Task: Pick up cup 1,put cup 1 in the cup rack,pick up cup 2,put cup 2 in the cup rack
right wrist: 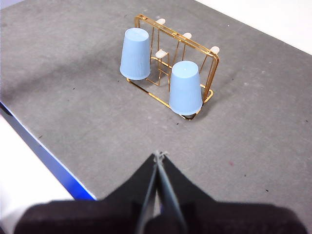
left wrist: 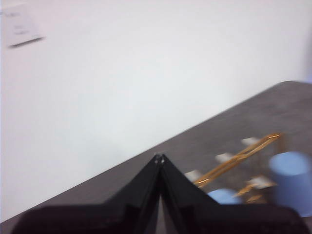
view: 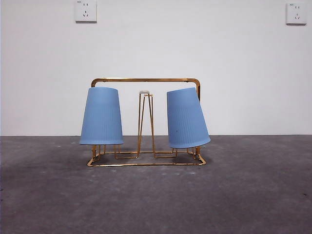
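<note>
Hanging above the near part of the grey table (right wrist: pixel 253 126), the right gripper (right wrist: pixel 159 155) has its two black jaws pressed together to a point, holding nothing, well apart from the cups. The left gripper (left wrist: pixel 159 156) is likewise pinched closed and empty; its blurred wrist view looks across the table edge toward the white wall (left wrist: pixel 146 73), with the rack and both cups off to one side.

Farther in stands the cup rack (view: pixel 146 80), a gold wire frame with a rectangular base resting flat on the table and an arched bar across the top. Both blue cups sit on it upside down, mouths toward the table. In the front view, the left-hand cup (view: pixel 102 116) hangs nearly upright over its peg. The right-hand cup (view: pixel 186 118) leans, its closed top tipped toward the middle of the rack and its rim swung outward, just past the base wire. Between the cups rises a bare hairpin peg (view: pixel 145 117) with a white tip.

Behind the rack, the wall carries two white sockets: one socket (view: pixel 86 10) high on the left, another socket (view: pixel 296 13) at the right corner.
</note>
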{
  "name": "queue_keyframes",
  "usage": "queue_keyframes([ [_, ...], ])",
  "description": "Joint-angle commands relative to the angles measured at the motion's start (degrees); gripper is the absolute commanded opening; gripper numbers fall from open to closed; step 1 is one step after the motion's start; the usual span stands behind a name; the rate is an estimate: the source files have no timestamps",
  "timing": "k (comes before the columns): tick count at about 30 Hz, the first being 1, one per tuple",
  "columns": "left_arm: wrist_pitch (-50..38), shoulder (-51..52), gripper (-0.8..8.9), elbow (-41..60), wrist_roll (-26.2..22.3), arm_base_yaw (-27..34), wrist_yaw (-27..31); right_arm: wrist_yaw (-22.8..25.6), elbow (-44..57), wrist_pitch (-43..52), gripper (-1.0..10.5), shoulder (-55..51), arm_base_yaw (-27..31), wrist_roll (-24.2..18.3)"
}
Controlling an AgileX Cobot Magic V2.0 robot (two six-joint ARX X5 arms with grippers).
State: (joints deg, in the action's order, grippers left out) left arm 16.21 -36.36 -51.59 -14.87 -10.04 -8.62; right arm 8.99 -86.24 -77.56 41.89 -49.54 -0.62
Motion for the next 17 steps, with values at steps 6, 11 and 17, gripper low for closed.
queue_keyframes([
  [6,-2.6,10.3,-0.03,15.6,-1.8,9.3,-0.6,0.1,0.3,-1.3,0.0,0.0,0.0,0.5],
  [11,-3.4,17.9,-0.04,27.6,-0.6,10.7,-0.5,0.1,0.3,-1.3,0.0,0.0,0.0,0.5],
  [17,-7.0,26.0,-0.03,39.6,3.1,11.1,-0.3,0.1,0.3,-1.3,0.0,0.0,0.0,0.5],
])
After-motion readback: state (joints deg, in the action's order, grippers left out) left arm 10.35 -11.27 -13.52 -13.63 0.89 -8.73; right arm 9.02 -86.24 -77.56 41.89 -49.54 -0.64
